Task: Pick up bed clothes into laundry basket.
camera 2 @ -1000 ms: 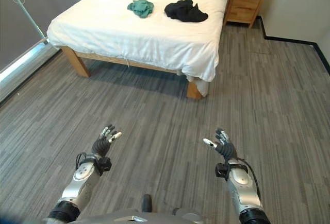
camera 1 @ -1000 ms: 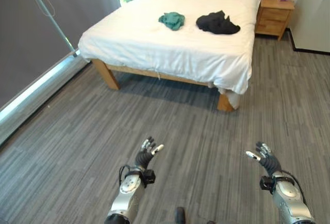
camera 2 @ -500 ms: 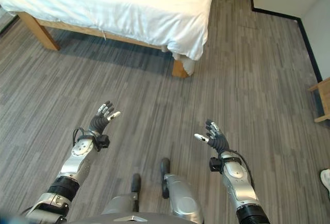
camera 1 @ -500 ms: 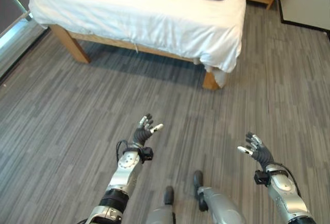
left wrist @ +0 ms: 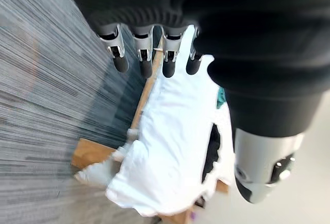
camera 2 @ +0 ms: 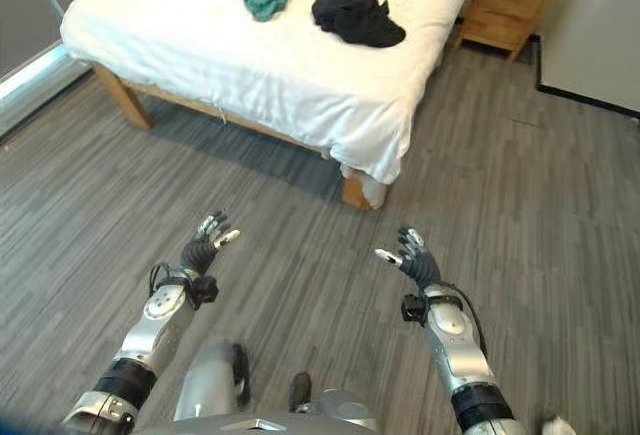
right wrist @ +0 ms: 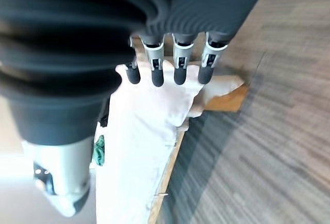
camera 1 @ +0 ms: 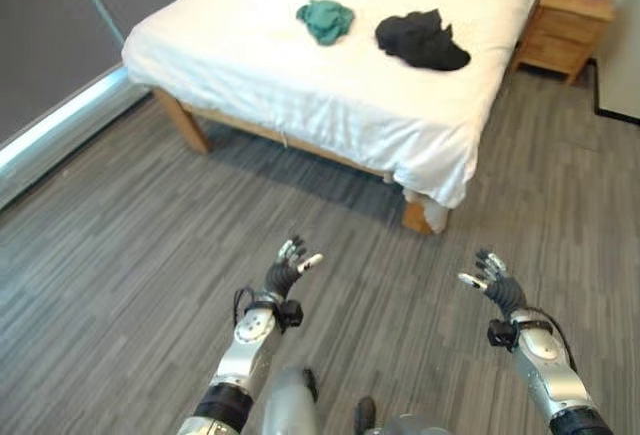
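Left hand (camera 1: 286, 273): raised over the grey wood-grain plank floor (camera 1: 120, 255), fingers straight and spread, grasping nothing; its wrist view looks past the dark fingertips toward the bed.
Right hand (camera 1: 492, 285): raised level with the left, fingers likewise released and empty; its wrist view also looks toward the bed.
Floor gap: a wide stretch of bare planks lies between both hands and the bed; neither hand is near any cloth.
Bed: low wooden-legged bed with a white cover (camera 1: 330, 85), set at a slant ahead, its near right corner (camera 1: 425, 210) the closest part and its long axis running away toward the upper right.
Crumpled black garment (camera 1: 421, 41): lies on the white cover, on the right-hand side of the bed; ahead of the gap between the hands, by judgement the right hand's nearer target.
Bunched teal-green garment (camera 1: 325, 20): lies on the cover just left of the black one, apart from it and slightly farther off; ahead of and slightly right of the left hand.
Small light-wood nightstand (camera 1: 565, 30): stands past the bed's right side, against the far wall.
Laundry basket: not located.
Deciding relation: both garments lie straight ahead and well apart from the hands, beyond the bed's near edge, so by judgement an approach to the bed comes before any reach.
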